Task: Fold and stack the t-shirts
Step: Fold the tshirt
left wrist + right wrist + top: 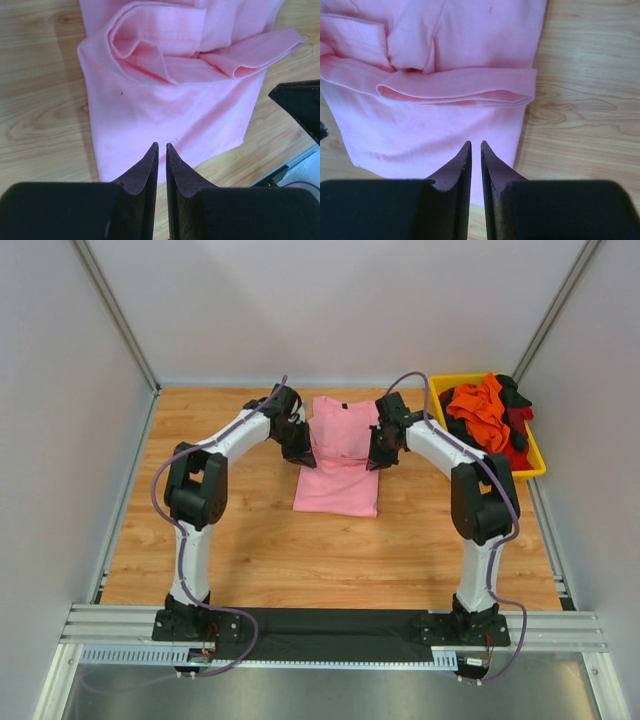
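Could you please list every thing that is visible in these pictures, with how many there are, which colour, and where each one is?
pink t-shirt: one, light pink, middle of the table, partly folded, between the two arms.
crumpled shirts: number unclear, orange, red and black, heaped in the bin.
yellow bin: one, yellow, far right corner of the table.
table: one, light wood, under everything.
left arm: one, white and black, reaching to the pink t-shirt's left side; jaws a narrow slit apart, holding nothing.
right arm: one, white and black, reaching to the pink t-shirt's right side; jaws a narrow slit apart, holding nothing.
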Controlling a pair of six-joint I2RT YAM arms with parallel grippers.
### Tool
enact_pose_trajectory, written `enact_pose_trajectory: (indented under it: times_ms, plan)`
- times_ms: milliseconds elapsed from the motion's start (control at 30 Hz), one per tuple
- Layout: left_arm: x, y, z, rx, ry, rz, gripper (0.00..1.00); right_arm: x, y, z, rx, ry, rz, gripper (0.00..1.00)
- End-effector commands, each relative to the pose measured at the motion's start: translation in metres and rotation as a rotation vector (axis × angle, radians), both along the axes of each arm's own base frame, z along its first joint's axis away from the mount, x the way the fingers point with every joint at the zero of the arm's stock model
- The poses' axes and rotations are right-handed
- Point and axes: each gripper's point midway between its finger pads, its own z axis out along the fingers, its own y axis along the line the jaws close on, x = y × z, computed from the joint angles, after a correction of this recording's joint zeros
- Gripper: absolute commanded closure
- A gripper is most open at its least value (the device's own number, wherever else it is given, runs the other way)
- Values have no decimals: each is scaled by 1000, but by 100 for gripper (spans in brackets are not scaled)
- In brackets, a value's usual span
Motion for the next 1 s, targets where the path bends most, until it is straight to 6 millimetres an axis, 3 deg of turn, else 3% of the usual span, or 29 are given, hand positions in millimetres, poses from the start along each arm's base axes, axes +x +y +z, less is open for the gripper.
enact_pose_trajectory:
  times_ms: [0,100,133,167,267,367,467,633,667,767,967]
  plan:
    - [18,-9,-4,-24,-29,-8,83,14,13,3,51,-54,3,86]
    - [32,-13,-9,-18,-43,-5,83,26,14,0,28,-73,-3,85]
    - [42,-15,-3,-17,-71,1,83,36,15,-2,21,-83,0,85]
    - [45,-15,-14,-4,-56,4,83,41,14,-5,13,-83,-5,85]
    - [70,-17,-12,2,-108,20,83,66,8,-10,-13,-113,-25,85]
    - [96,-14,-5,-18,-150,54,83,88,1,-4,-19,-147,-51,86]
    - [110,-6,6,-46,-179,83,83,91,-9,9,-25,-173,-75,85]
    - [103,8,15,-27,-184,79,80,70,-12,17,-20,-154,-45,80]
    - [100,10,29,-30,-211,78,79,62,-15,16,-27,-140,-37,79]
    - [89,14,41,-36,-243,69,77,53,-16,18,-11,-135,-14,78]
    - [77,9,28,-73,-213,39,78,52,-21,7,15,-113,-5,78]
